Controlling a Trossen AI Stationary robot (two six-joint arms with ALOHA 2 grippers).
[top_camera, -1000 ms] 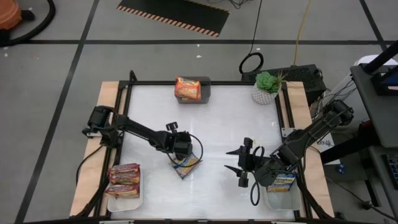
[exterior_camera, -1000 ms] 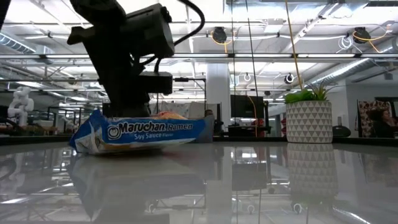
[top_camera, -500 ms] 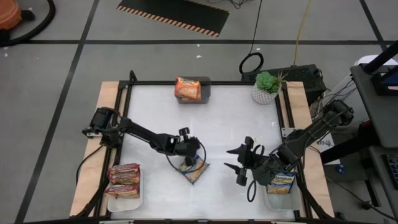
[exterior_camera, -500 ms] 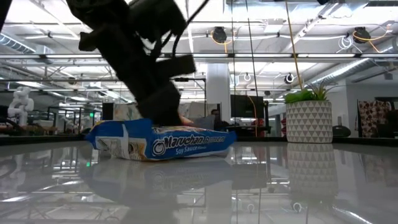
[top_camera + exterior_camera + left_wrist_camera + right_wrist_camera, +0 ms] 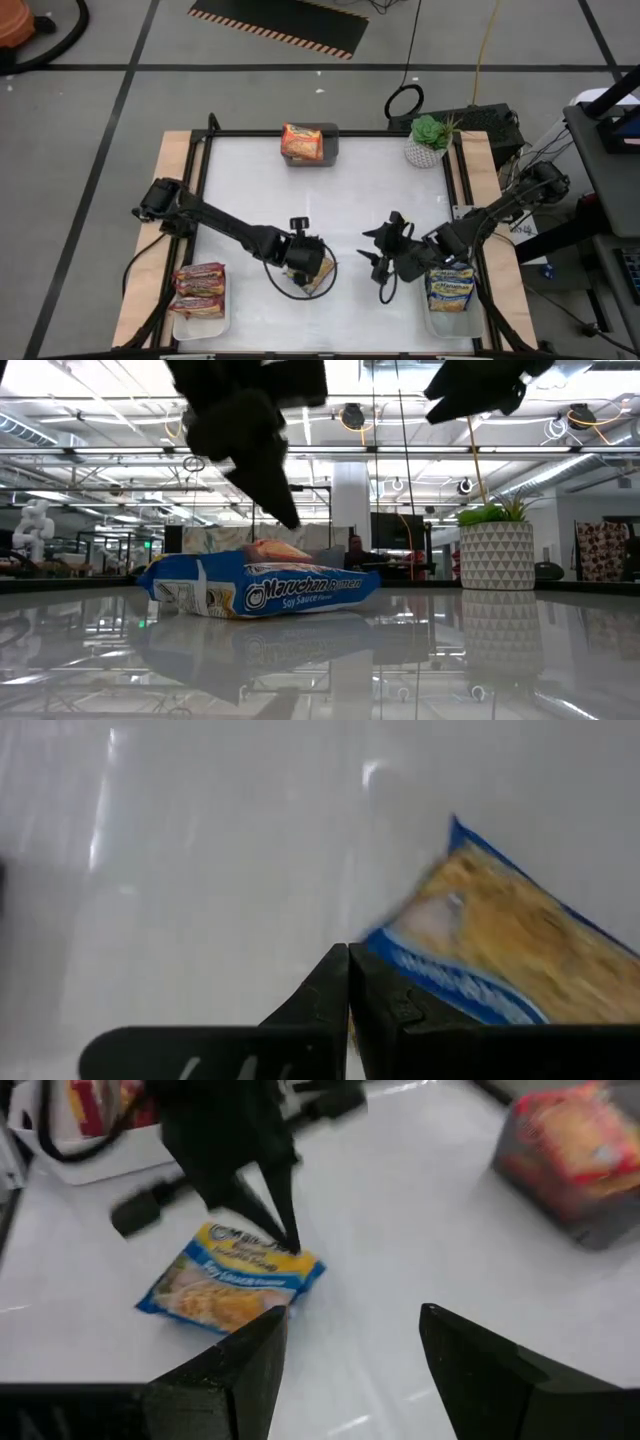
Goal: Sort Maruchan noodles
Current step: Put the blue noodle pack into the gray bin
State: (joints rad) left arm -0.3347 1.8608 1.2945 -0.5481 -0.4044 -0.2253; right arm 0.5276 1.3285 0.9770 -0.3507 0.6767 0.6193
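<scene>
High view: the blue-and-yellow Maruchan Soy Sauce packet (image 5: 318,274) lies low in the frame's centre; the left gripper (image 5: 303,256) is at its upper-left edge, and the right gripper (image 5: 381,262) waits just right of centre.

Low view: the packet rests flat, left of centre. Judging by this, a clean pick needs the fingers reopened and brought down astride an edge.

Left wrist view: the fingers are pressed together, empty.

Right wrist view: the fingers (image 5: 226,1370) are spread wide and hold nothing.
</scene>
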